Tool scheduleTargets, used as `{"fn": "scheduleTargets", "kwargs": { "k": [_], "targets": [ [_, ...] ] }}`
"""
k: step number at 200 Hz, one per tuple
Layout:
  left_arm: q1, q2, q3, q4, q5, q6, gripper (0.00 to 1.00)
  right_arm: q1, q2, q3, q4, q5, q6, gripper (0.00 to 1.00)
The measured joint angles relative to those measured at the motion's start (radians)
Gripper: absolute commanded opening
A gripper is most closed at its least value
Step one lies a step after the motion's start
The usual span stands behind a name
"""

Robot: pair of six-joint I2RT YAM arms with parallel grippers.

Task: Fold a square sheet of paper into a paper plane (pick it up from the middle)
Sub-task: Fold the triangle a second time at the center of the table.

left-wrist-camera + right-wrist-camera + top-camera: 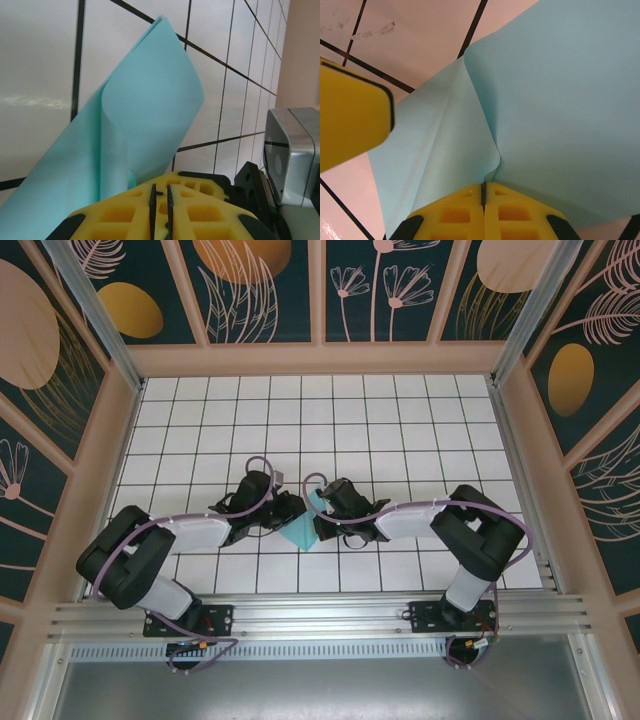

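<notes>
One sheet (560, 100) is clamped in the right claw (483, 192), curled up just ahead of the left claw (160, 200), whose grip cannot be told. Early folding is judged underway; flattening is called for next.

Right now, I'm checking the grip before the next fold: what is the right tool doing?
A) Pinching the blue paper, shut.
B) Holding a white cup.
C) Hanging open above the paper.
A: in the right wrist view the right tool is shut, with the blue paper puckering out from its closed seam.
</notes>
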State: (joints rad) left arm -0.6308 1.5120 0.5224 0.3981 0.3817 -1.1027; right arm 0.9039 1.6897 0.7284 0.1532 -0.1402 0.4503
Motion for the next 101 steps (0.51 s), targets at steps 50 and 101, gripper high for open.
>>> {"fn": "scheduleTargets", "kwargs": {
  "k": [50, 101],
  "targets": [
    [0.000, 0.081, 0.032, 0.021, 0.007, -0.002, 0.15, -0.001, 0.000, 0.000, 0.000, -0.005, 0.000, 0.00],
    [0.000, 0.125, 0.034, 0.026, 0.004, -0.001, 0.16, -0.005, 0.000, 0.000, 0.001, -0.011, 0.001, 0.00]
  ]
}}
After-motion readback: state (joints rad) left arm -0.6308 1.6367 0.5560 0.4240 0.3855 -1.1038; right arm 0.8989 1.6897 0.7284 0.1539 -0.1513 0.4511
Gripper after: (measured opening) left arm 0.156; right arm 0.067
